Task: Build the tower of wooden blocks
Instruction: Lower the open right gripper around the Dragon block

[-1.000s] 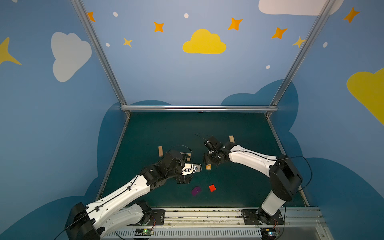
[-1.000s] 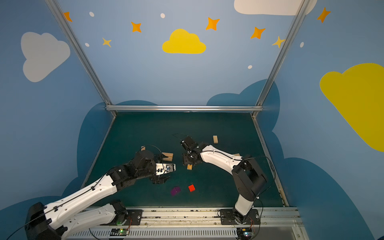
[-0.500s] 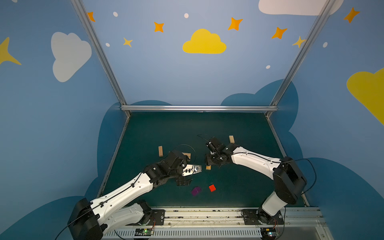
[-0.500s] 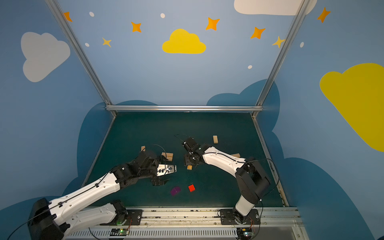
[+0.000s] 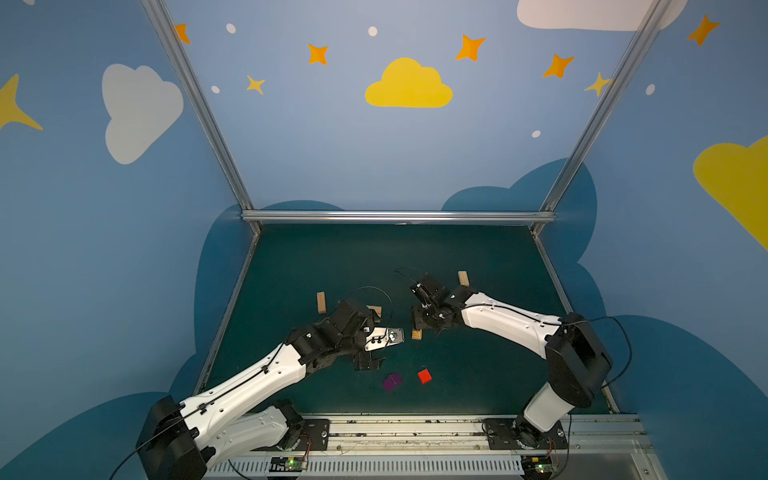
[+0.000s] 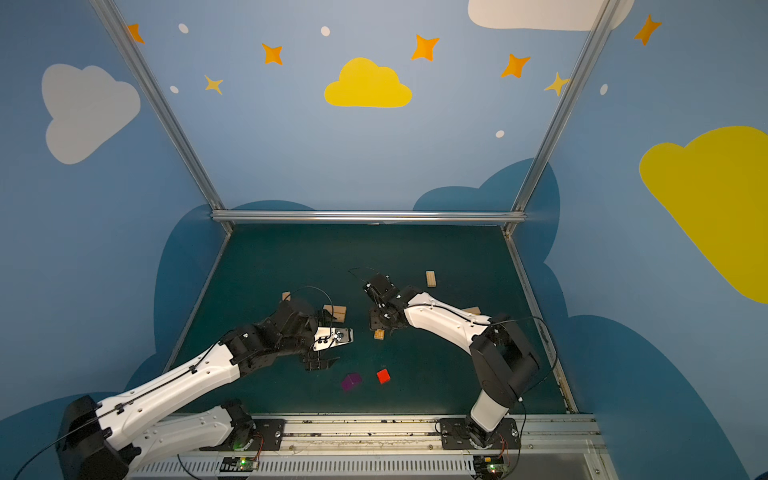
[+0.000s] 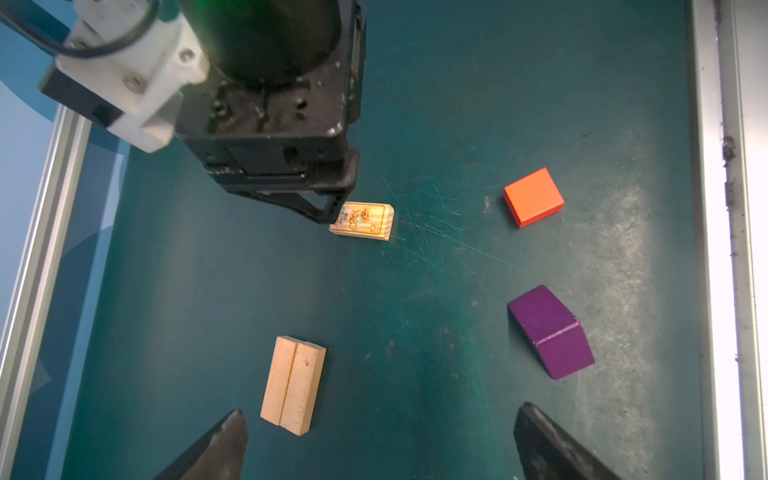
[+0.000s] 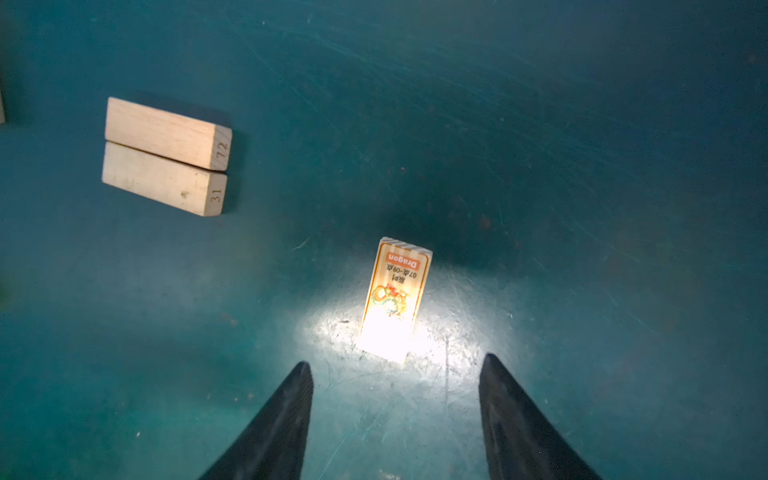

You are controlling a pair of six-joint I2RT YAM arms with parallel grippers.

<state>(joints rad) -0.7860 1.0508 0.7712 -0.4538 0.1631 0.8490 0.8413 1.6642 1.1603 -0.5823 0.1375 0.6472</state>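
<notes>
The printed plank (image 8: 397, 291) lies flat on the tabletop (image 8: 582, 124), just ahead of the right claw (image 8: 397, 362), whose jaws stand apart, empty. Lower straight, straddle its long sides, close squarely. The left claw (image 7: 382, 415) hangs wide, empty.

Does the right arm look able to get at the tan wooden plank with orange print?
Probably yes: the right gripper is open just short of the orange-printed wooden plank, lying flat on bare green mat, nothing between.
</notes>
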